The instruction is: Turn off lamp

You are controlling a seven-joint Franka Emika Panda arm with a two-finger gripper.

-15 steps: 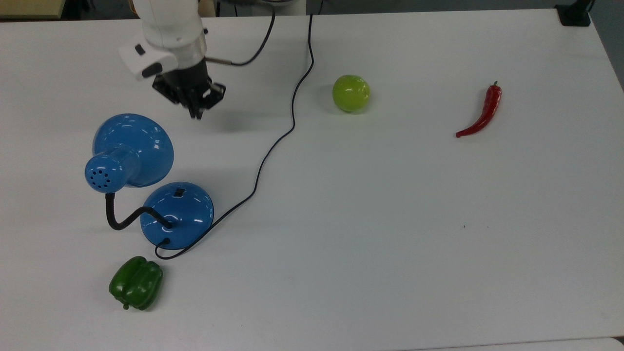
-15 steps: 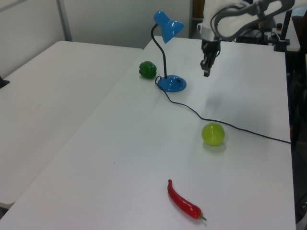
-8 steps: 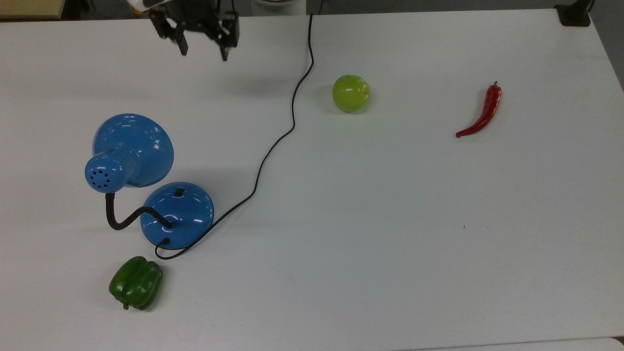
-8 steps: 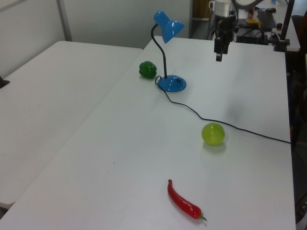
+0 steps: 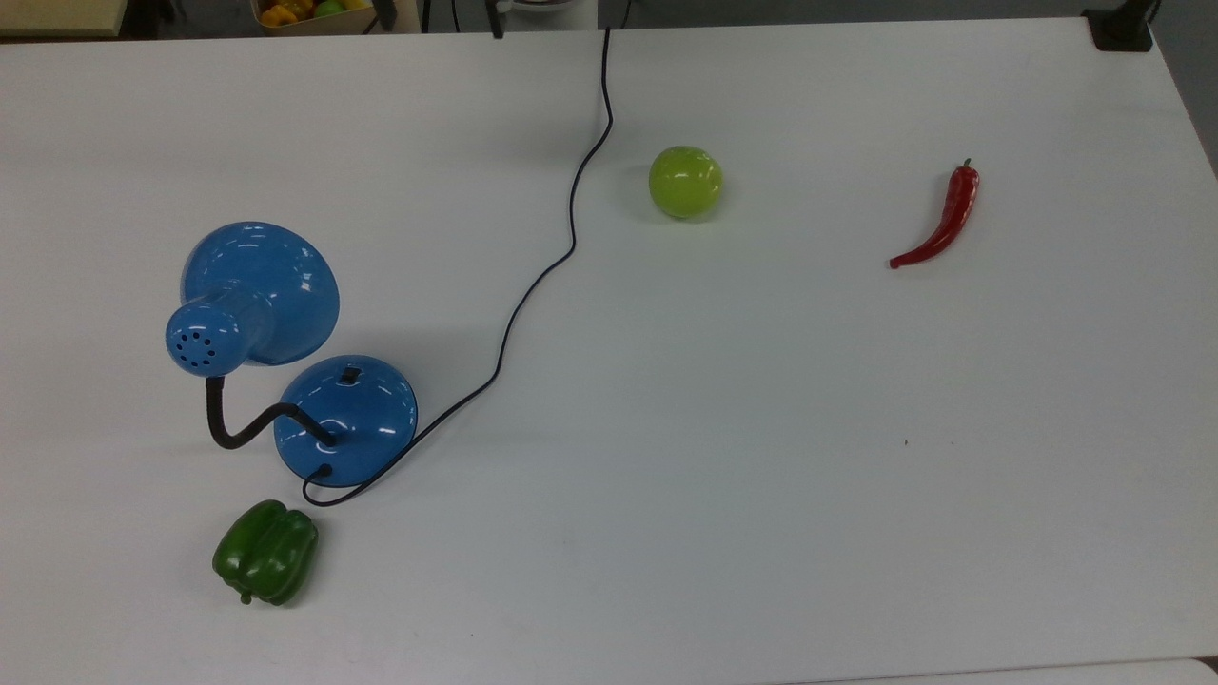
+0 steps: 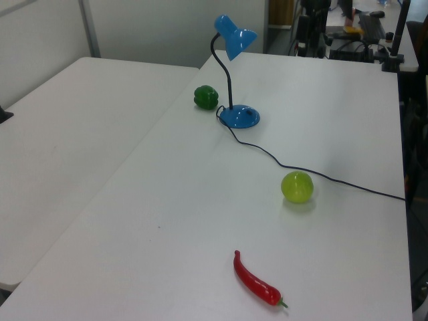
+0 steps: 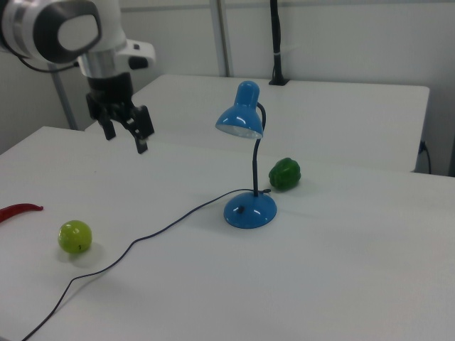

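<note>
Lamp (image 7: pixel 247 163) stands on the white counter (image 7: pixel 341 270), just beside a green pepper (image 7: pixel 285 174); its shade seems unlit. In the right view's left, the gripper (image 7: pixel 126 132) hangs with fingers spread, well apart.

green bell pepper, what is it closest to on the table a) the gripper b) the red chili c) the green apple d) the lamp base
d: in the top view the green bell pepper lies just below the lamp base, while the green apple and the red chili sit far off toward the top view's right, and the gripper hangs away from it.
</note>
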